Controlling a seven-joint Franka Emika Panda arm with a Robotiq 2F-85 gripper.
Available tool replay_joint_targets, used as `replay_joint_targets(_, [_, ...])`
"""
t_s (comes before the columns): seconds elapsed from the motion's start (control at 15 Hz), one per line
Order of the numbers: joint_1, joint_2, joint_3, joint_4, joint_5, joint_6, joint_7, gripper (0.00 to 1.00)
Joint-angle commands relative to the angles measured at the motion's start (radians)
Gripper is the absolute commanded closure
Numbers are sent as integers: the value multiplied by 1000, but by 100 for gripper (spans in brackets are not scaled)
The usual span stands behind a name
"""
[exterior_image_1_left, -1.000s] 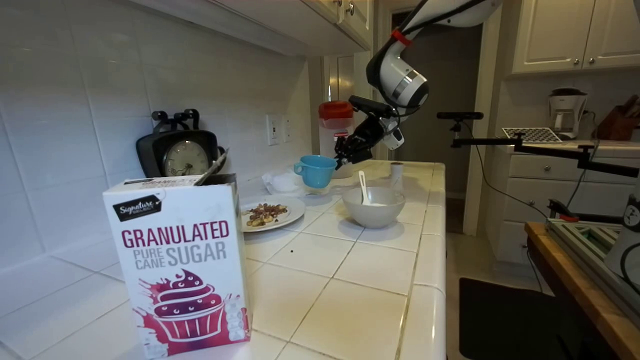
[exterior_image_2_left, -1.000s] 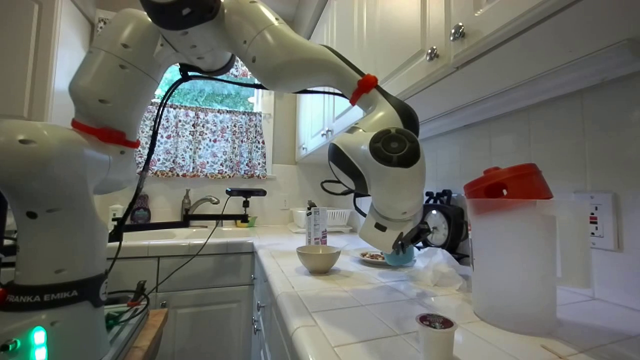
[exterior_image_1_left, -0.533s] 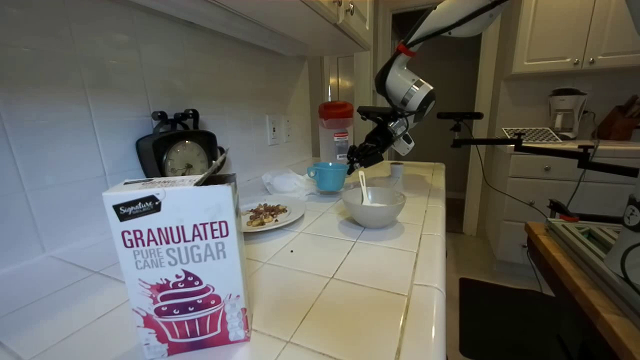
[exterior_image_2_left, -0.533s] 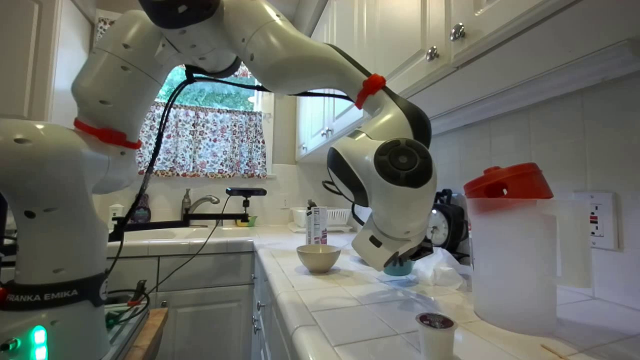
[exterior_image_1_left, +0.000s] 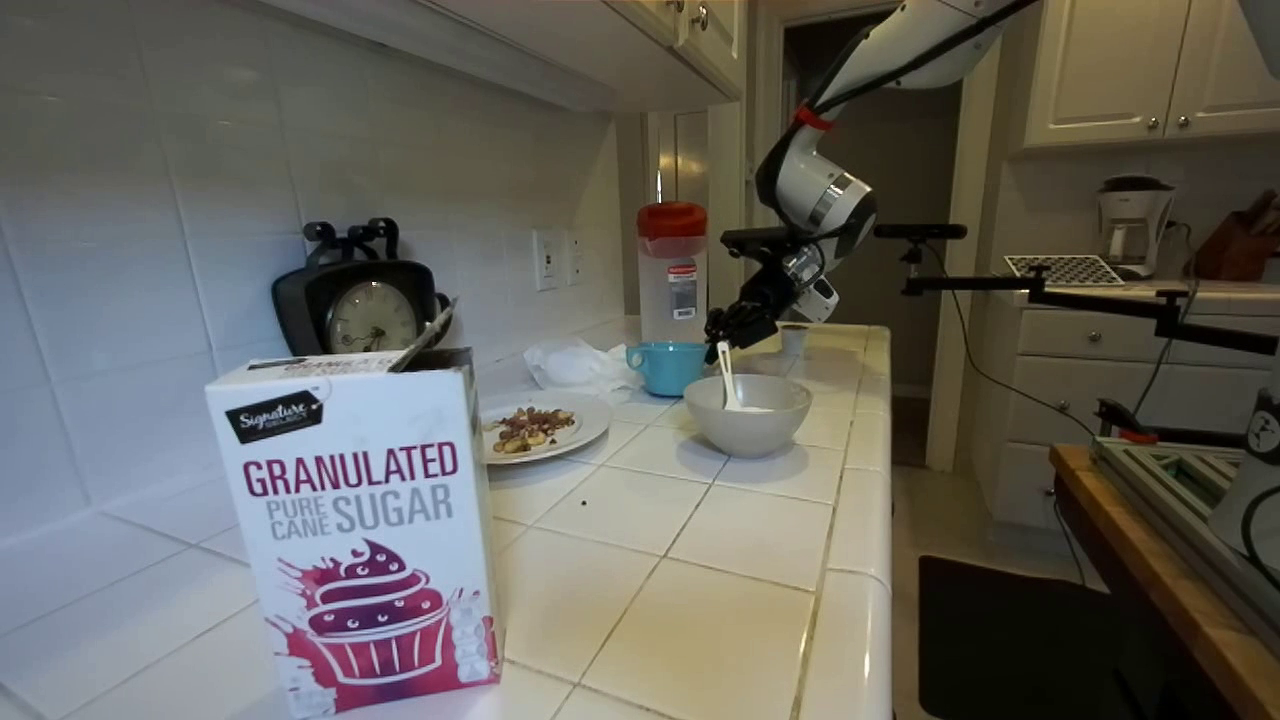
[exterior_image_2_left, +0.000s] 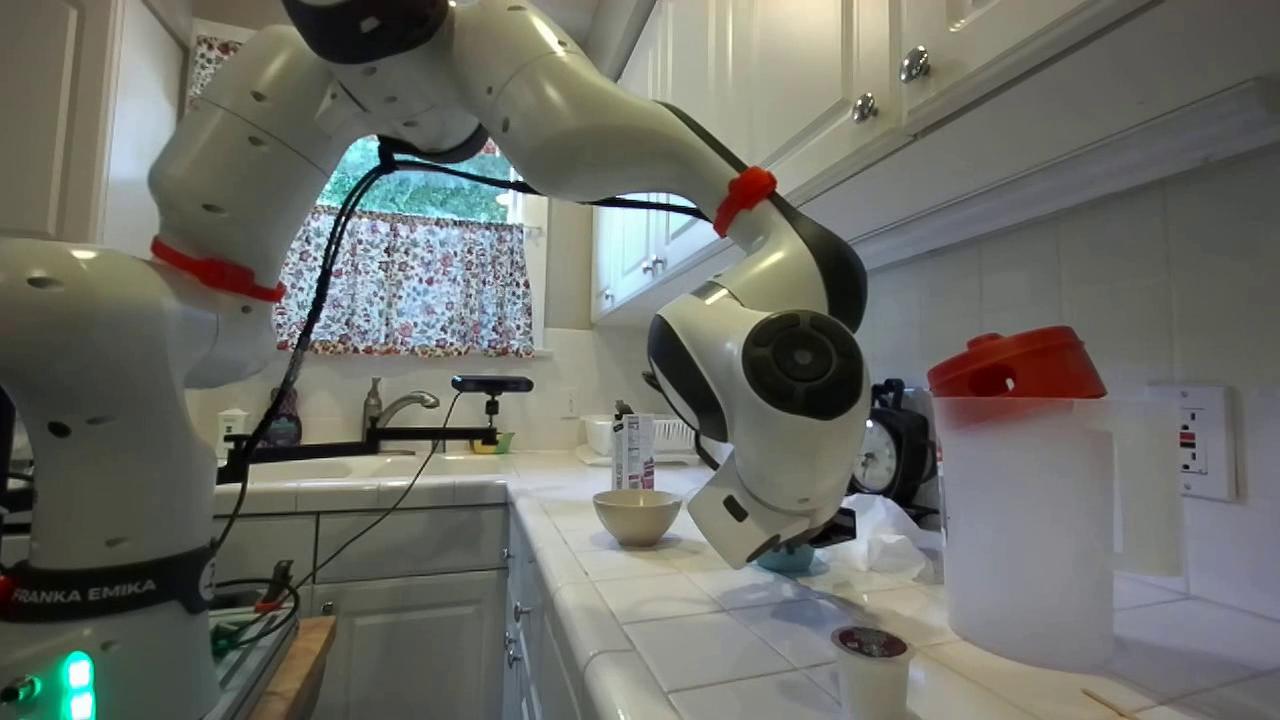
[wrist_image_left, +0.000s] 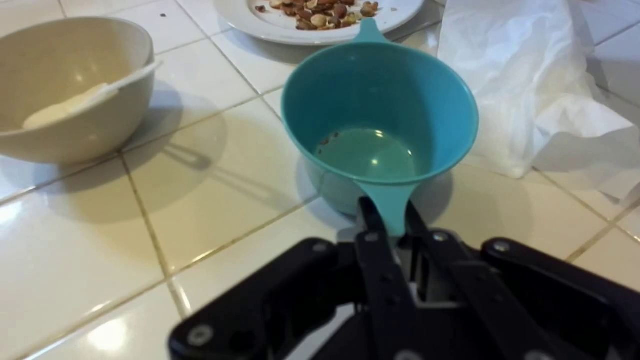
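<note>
A two-handled turquoise cup (wrist_image_left: 377, 107) is held by one handle (wrist_image_left: 388, 197), pinched in the narrowly parted hand (wrist_image_left: 391, 212). It should be carried level, clear of the crumpled white sheet (wrist_image_left: 520, 75).

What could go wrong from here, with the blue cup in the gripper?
The gripper pinches the blue cup by one handle only, so it might twist. A sideways move could knock the white utensil sticking out of the bowl. The crumpled white sheet beside the cup might get dragged.

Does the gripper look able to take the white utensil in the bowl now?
Probably not: the gripper looks closed on the blue cup, though the white utensil juts freely out of the bowl.
</note>
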Motion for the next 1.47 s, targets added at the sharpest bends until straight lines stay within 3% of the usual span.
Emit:
replay_joint_targets(0.0, [-5, -7, -7, -5, -8, -19, 37, 97])
replay_joint_targets(0.67, [11, -31, -9, -10, -34, -6, 31, 97])
replay_joint_targets(1.4, [33, -86, -14, -3, -194, 63, 72, 97])
